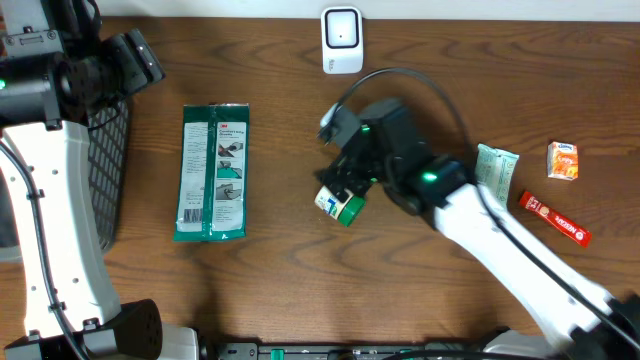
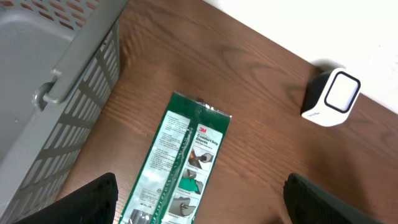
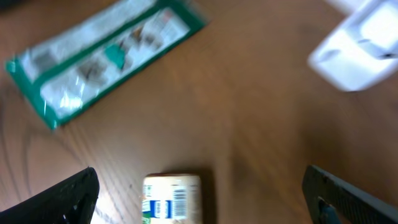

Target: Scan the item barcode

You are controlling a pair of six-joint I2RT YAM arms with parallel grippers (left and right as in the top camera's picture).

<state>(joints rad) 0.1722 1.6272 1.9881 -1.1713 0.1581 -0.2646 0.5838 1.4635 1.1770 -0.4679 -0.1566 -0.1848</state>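
My right gripper (image 3: 200, 208) hangs with its jaws spread wide, gripping nothing. The small barcoded jar (image 3: 172, 198) lies on the table (image 3: 249, 137) between its fingers, touching neither. Beyond it sit the green packet (image 3: 106, 56) and the white scanner (image 3: 357, 53). My left gripper (image 2: 199, 211) is likewise wide apart and empty above the green packet, with the grey basket (image 2: 50, 81) beside it

The counter (image 1: 280, 280) is brown wood grain, the packet (image 1: 212, 172) green and white, the scanner (image 1: 342, 40) white, the box (image 1: 563, 160) orange, the sachet (image 1: 555, 219) red, the basket (image 1: 108, 170) grey mesh.
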